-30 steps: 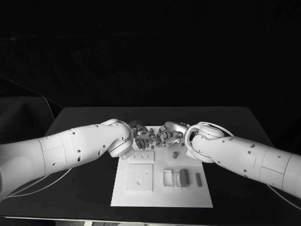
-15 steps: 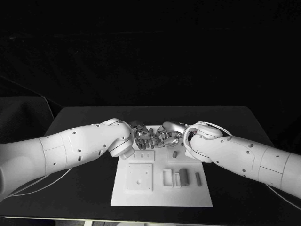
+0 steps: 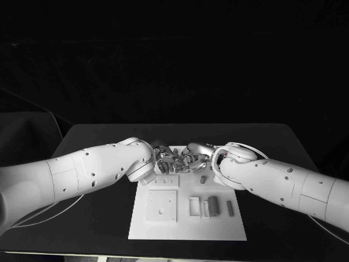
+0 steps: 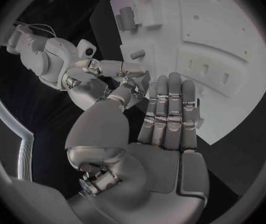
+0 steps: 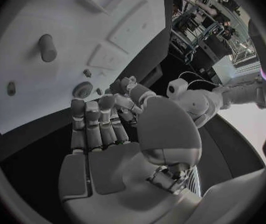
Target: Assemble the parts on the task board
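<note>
Hands meet over the far edge of the task board (image 3: 186, 218), the white plate lying in the middle of the black table (image 3: 88, 142). The left hand (image 3: 167, 159) and the right hand (image 3: 194, 158) sit close together there, fingertips nearly touching one another. In the left wrist view the left hand (image 4: 167, 119) has its fingers straight and side by side, flat above the board's far edge, holding nothing. In the right wrist view the right hand (image 5: 102, 129) likewise shows straight fingers laid side by side, with no part in them; the left hand's fingertips (image 5: 125, 87) reach in just beyond them.

Several dark grey parts show on the board in the head view. One short peg (image 3: 203, 178) stands near the far right, just beside the right wrist. One thicker block (image 3: 213, 206) and one thin bar (image 3: 229, 207) lie side by side toward the board's right edge, near its middle. One raised white square plate (image 3: 163, 206) sits toward the left edge.
</note>
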Action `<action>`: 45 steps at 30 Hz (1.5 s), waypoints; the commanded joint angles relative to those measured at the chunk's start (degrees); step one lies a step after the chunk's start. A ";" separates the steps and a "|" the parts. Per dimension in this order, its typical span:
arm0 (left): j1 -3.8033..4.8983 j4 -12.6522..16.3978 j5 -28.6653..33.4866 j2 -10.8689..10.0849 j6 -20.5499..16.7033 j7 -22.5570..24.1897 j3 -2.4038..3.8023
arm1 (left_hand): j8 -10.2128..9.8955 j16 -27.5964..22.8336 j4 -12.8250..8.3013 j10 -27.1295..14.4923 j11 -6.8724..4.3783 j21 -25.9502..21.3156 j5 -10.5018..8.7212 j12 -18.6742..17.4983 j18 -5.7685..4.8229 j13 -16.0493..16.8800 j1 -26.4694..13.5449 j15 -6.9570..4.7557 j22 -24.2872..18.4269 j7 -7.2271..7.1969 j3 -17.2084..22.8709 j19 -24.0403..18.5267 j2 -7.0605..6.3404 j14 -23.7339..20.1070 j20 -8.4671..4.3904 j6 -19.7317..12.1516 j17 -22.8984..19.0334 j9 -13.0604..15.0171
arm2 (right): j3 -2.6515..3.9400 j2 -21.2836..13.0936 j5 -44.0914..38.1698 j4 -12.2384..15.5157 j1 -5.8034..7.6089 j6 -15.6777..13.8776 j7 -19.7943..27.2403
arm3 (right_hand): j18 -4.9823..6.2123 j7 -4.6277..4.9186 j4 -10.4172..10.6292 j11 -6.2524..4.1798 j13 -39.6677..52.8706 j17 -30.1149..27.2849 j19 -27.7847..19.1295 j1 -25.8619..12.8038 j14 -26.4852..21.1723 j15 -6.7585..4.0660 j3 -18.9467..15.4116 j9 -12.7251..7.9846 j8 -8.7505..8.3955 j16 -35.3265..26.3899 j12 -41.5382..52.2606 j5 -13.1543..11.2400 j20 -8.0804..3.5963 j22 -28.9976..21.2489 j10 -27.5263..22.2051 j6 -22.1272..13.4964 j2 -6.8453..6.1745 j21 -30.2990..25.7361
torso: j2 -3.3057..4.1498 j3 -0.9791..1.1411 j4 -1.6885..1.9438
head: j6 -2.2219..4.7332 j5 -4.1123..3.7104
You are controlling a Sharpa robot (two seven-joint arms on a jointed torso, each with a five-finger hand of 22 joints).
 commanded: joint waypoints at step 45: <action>-0.03 -0.56 8.01 -0.18 -1.62 3.98 -0.02 | 2.15 0.82 -1.28 6.48 -1.83 2.22 0.28 1.84 1.17 0.71 9.47 -1.38 0.35 -1.16 10.57 3.39 2.30 4.25 -0.04 6.31 3.86 1.31 | 0.07 0.15 -0.87 -0.72 0.01 1.18 -0.33 | -0.39 0.04 0.50 -0.09 -0.12 -0.08 0.62 -0.99 0.41 -0.19 -0.01 0.11 0.17 0.41 0.28 -0.09 -0.04 0.03 0.30 0.54 -0.01 0.40 | 0.15 0.02 0.01 | -0.18 -0.43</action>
